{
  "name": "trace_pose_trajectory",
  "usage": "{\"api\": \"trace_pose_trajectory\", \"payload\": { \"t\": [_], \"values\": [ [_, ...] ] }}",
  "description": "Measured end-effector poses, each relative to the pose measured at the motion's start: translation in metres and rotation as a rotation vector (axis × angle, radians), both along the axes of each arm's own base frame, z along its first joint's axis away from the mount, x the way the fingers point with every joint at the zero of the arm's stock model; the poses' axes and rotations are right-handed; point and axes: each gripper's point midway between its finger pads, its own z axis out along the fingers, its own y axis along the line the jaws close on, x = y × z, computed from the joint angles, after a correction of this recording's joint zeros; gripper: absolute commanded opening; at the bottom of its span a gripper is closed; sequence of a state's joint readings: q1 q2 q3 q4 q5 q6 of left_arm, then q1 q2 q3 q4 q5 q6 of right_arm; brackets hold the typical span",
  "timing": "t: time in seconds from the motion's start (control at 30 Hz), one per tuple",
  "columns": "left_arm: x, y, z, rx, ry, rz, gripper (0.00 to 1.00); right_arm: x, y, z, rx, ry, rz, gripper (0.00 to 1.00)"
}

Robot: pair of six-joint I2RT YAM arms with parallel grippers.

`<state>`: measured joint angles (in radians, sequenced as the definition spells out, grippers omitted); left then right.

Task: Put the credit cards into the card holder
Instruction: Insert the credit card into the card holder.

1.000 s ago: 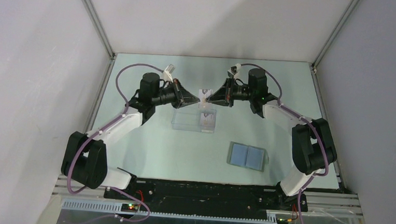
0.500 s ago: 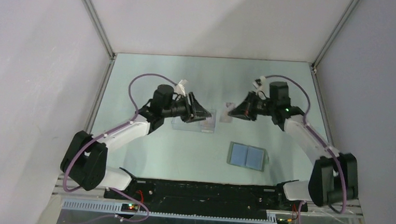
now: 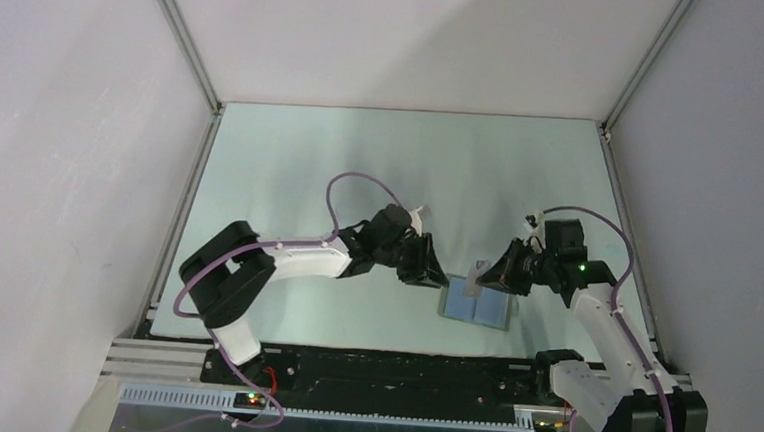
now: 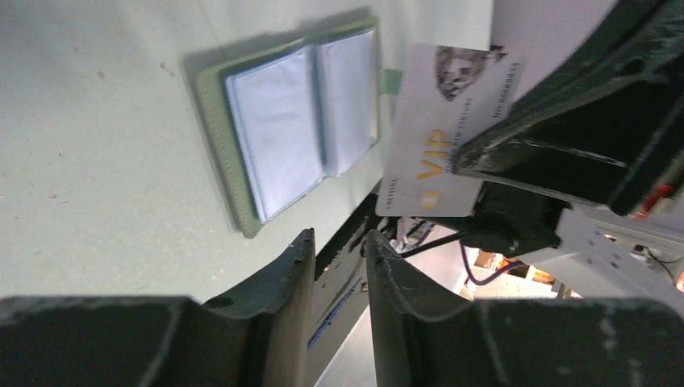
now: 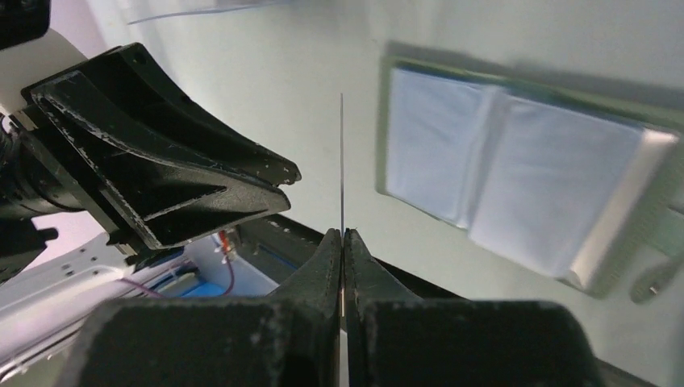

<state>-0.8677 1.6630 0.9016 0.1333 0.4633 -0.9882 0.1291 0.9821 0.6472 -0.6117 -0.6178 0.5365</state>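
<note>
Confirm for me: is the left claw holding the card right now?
No, the left claw is empty; the VIP card sits pinched in the right claw.

Matt table, slick sleeves, scuffed black plastic

The table point(image 4: 97, 121) is a pale matt sheet flecked with small specks. The open card holder point(image 4: 298, 133) has a dull grey-green cover and shiny bluish plastic sleeves. The credit card point(image 4: 440, 137) is smooth pale plastic with gold print. The left gripper point(image 4: 339, 242) and right gripper point(image 5: 343, 235) are matt black plastic, rough and whitened along the edges.
</note>
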Motion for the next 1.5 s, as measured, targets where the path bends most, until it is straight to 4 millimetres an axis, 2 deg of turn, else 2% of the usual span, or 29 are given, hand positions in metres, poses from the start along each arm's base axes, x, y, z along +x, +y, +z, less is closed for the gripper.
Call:
{"api": "trace_pose_trajectory", "payload": {
  "t": [0.13,0.23,0.47,0.87,1.5],
  "values": [
    [-0.008,-0.004,-0.029,0.069,0.029,0.002,0.32,-0.012,-0.013,-0.015,-0.071,0.032,-0.059,0.00],
    [-0.008,0.001,-0.051,0.137,0.051,0.026,0.33,-0.015,-0.022,-0.023,-0.116,0.050,-0.103,0.00],
    [-0.005,0.011,-0.072,0.223,0.064,0.066,0.34,-0.021,-0.037,-0.049,-0.198,0.106,-0.179,0.00],
    [-0.006,0.012,-0.083,0.256,0.085,0.058,0.33,0.001,-0.037,-0.064,-0.201,0.082,-0.193,0.00],
    [-0.007,0.008,-0.083,0.246,0.100,0.040,0.34,0.012,-0.029,-0.082,-0.194,0.075,-0.109,0.00]
  ]
}}
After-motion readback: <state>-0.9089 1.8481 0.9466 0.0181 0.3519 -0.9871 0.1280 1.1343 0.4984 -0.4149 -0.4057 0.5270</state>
